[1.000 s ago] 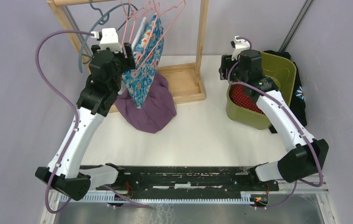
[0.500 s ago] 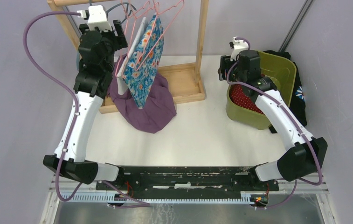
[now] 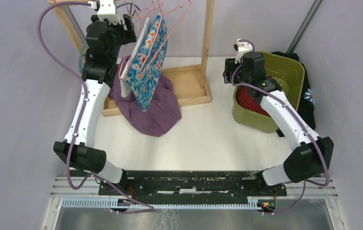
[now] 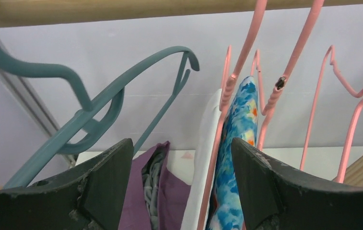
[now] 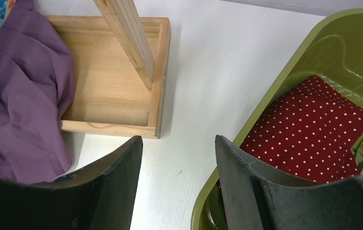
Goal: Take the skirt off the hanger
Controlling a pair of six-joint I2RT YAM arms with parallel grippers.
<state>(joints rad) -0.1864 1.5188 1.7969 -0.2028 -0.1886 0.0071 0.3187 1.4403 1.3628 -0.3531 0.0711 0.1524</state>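
Blue floral skirt [image 3: 145, 72] still draped over pink hanger [image 4: 237, 62] hooked on wooden rail [image 4: 122, 9], hanging edge-on, lower corner pointing down.

Left gripper [image 3: 130, 29] is way up near the rack's [image 3: 207, 48] top rail. The skirt [image 3: 146, 72] hangs on a pink hanger [image 3: 170, 28] just to its right, with a purple cloth [image 3: 158, 112] heaped below. Right gripper [image 3: 228, 73] hovers beside the bin [image 3: 289, 72] rim, a red dotted cloth [image 3: 250, 101] inside the bin, and the rack post off to its left.
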